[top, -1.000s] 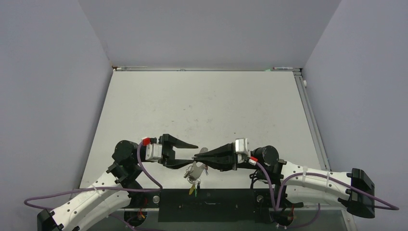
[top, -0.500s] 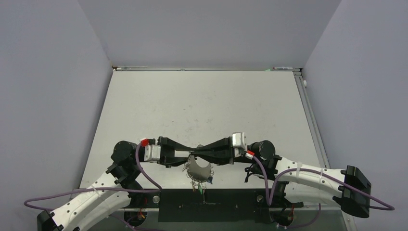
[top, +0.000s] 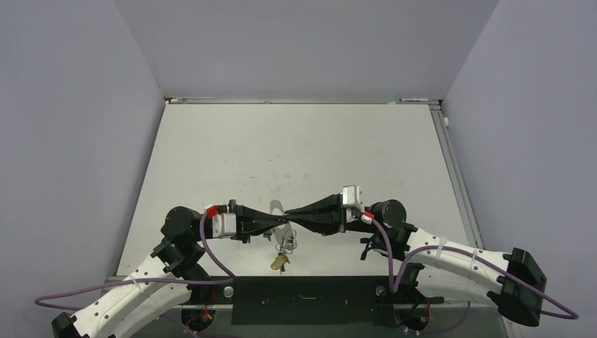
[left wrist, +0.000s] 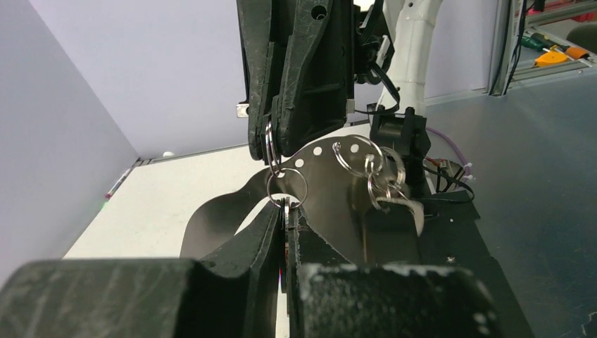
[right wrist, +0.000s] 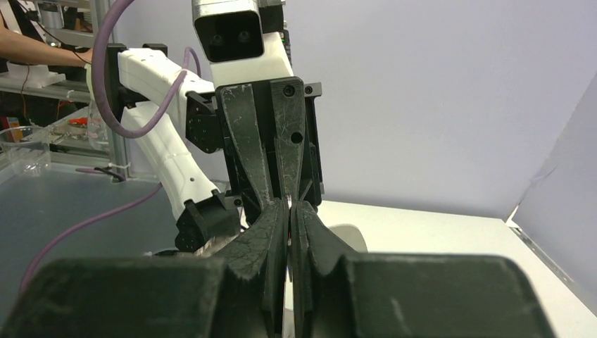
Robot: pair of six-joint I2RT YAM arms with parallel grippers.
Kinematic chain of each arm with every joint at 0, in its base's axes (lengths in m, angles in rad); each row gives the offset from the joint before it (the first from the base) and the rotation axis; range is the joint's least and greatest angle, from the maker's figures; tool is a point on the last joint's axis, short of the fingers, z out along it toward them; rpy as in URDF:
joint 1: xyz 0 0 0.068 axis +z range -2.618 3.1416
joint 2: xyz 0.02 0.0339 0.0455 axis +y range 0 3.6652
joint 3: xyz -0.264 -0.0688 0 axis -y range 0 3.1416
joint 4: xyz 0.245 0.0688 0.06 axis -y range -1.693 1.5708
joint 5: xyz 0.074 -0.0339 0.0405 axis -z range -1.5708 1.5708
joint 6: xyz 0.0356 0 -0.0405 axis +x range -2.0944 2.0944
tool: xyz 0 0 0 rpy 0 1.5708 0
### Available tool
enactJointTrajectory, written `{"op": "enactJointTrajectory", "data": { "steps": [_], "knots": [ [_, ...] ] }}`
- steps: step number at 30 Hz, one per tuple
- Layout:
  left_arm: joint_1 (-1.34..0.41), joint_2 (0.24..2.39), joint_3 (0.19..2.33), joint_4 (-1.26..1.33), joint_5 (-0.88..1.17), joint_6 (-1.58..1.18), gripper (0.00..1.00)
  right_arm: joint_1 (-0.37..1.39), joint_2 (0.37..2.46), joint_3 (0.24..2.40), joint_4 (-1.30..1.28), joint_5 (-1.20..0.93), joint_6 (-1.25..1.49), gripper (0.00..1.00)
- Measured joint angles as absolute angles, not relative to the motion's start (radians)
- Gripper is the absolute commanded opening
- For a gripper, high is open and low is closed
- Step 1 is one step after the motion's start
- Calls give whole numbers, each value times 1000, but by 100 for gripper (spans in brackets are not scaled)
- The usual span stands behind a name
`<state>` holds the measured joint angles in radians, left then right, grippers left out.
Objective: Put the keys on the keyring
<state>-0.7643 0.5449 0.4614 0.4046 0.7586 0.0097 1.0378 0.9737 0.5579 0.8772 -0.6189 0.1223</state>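
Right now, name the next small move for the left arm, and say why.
Probably nudge the left gripper, shut on a key, toward the right gripper: the key's small ring sits at the end of the keyring that the right gripper clamps, seemingly not fully threaded.

No words, numbers or signs are showing clearly enough to read anywhere. The small thin metal keys (top: 284,245) are hanging with a tiny yellow plastic tag (top: 279,264), and it is looking too small to read.
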Motion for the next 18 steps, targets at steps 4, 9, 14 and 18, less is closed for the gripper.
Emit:
{"op": "enactJointTrajectory", "data": {
  "steps": [4,9,14,18],
  "knots": [
    [-764,544,473,375,744,39,0,1027,938,558,811,-620,109,5],
    [-764,544,474,362,745,57,0,1021,916,558,746,-617,80,5],
    [-764,546,474,342,746,62,0,1021,914,558,686,-614,45,5],
    [-764,556,474,332,749,62,0,1021,914,559,661,-615,32,5]
  ]
}}
